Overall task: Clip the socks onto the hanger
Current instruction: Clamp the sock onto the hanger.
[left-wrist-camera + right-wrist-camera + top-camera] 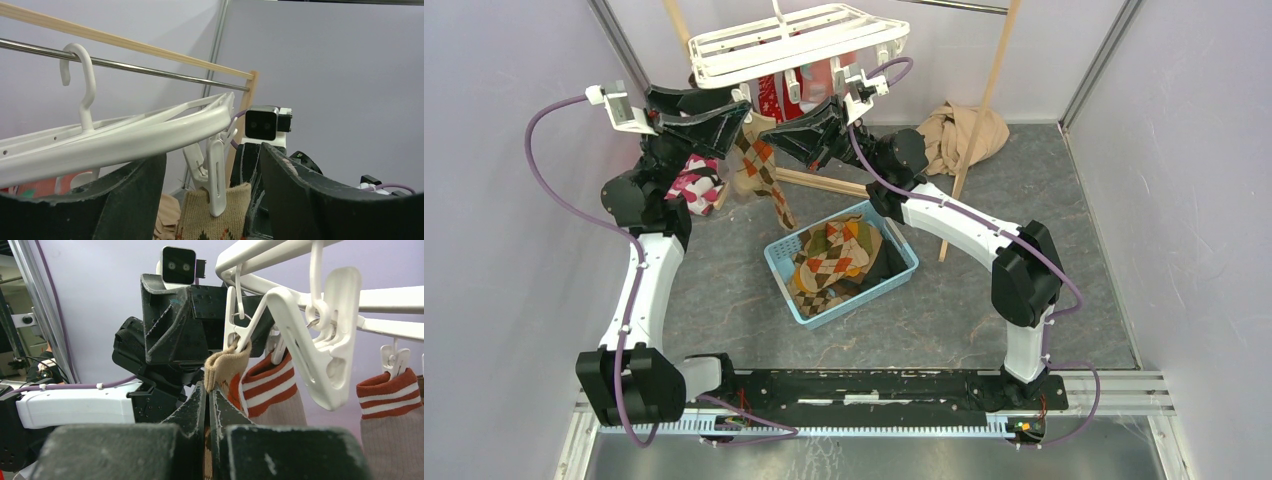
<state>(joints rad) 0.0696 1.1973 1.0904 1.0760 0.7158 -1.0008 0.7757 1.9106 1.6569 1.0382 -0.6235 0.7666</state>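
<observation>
The white hanger (794, 40) hangs from a metal rail at the back. An argyle sock (764, 165) hangs from one of its clips (216, 175), which grips the sock's cream cuff (215, 220). My left gripper (210, 200) is open, with its fingers wide on either side of that clip and cuff. My right gripper (207, 390) is shut on the same argyle sock (225, 365) just below the clip (240, 335). Socks with orange striped cuffs (265, 385) hang clipped beside it. In the top view both grippers meet under the hanger's front edge.
A blue basket (782, 283) with more argyle socks stands mid-floor. A pink camouflage garment (694, 185) lies by the left arm. A beige cloth (959, 135) lies at the back right. Wooden rack poles (984, 100) lean behind.
</observation>
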